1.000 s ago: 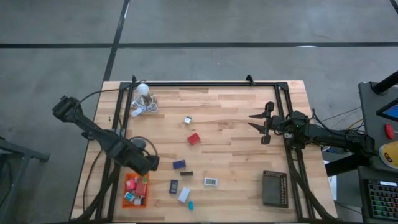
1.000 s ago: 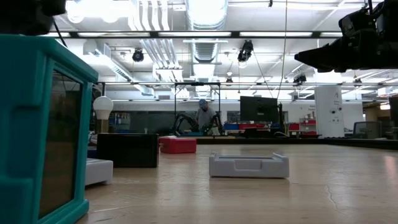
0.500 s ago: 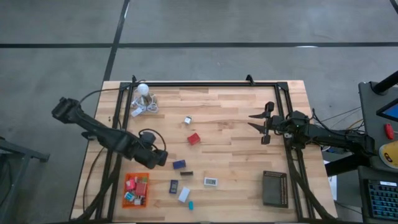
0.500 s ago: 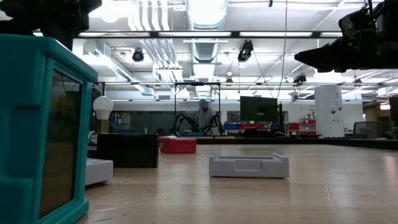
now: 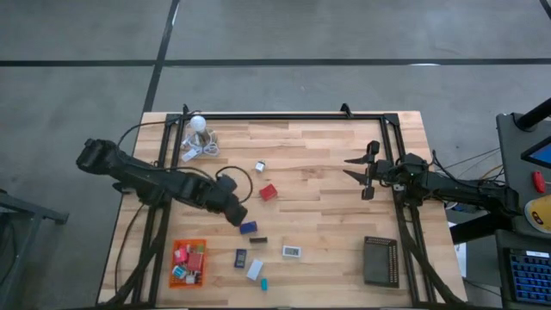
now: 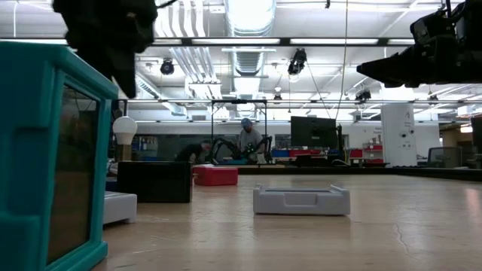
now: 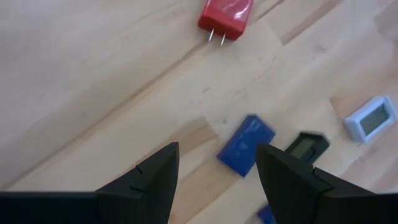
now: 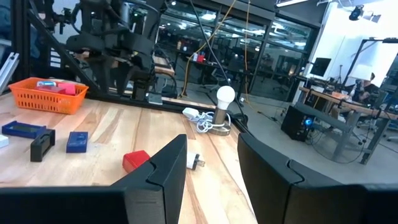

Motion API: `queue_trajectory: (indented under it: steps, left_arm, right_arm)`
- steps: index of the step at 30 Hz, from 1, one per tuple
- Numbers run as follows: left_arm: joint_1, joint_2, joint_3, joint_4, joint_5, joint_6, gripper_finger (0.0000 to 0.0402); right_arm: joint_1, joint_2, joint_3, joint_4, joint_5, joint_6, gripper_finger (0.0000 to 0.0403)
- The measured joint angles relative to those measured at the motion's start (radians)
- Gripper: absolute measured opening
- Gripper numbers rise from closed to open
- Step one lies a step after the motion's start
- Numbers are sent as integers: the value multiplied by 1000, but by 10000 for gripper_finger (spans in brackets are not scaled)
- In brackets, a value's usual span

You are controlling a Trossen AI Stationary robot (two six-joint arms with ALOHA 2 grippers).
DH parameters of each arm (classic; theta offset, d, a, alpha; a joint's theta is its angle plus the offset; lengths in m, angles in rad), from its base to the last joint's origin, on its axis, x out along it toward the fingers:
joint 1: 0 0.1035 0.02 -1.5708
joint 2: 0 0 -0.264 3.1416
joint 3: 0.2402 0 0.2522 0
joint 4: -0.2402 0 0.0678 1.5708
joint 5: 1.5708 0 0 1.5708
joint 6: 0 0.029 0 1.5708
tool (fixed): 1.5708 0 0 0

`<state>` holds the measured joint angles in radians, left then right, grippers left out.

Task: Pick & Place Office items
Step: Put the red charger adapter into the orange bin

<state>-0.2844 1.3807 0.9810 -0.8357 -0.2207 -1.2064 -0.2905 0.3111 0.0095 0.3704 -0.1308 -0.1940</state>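
Office items lie scattered on the wooden table: a red plug (image 5: 269, 192), a navy piece (image 5: 248, 227), a small black piece (image 5: 258, 240), a white piece (image 5: 292, 251) and a few more near the front edge. My left gripper (image 5: 237, 213) hangs open, pointing steeply down, above the table just left of the navy piece (image 7: 246, 145); nothing is between its fingers (image 7: 158, 180). My right gripper (image 5: 366, 176) stands open and level at the right rail, holding nothing. The orange tray (image 5: 176, 277) at the front left holds several red and pink pieces.
A black ribbed tray (image 5: 380, 260) lies at the front right. A white bulb (image 5: 199, 123) with a coiled cord stands at the far left corner. A black frame rail (image 5: 284, 116) runs round the table. Bare wood lies between the red plug and my right gripper. People show in the room behind.
My left gripper has moved from above the orange tray toward the table's right edge and a little toward the far edge, rolling about its own axis, and now hangs beside the navy piece. Its fingers stay open. No item has moved.
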Motion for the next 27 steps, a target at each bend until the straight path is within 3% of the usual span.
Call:
queue_trajectory:
  steps: [9, 20, 24, 27]
  left_arm:
    - [166, 172, 127, 63, 147, 317, 218]
    - [266, 498, 505, -182, 151, 581, 218]
    - [290, 567, 564, -234, 177, 637, 218]
    - [305, 592, 580, -214, 240, 810, 218]
  right_arm:
    - [0, 0, 0, 0, 0, 0, 139]
    - [0, 0, 0, 0, 0, 0, 139]
    - [0, 0, 0, 0, 0, 0, 139]
    - [0, 0, 0, 0, 0, 0, 139]
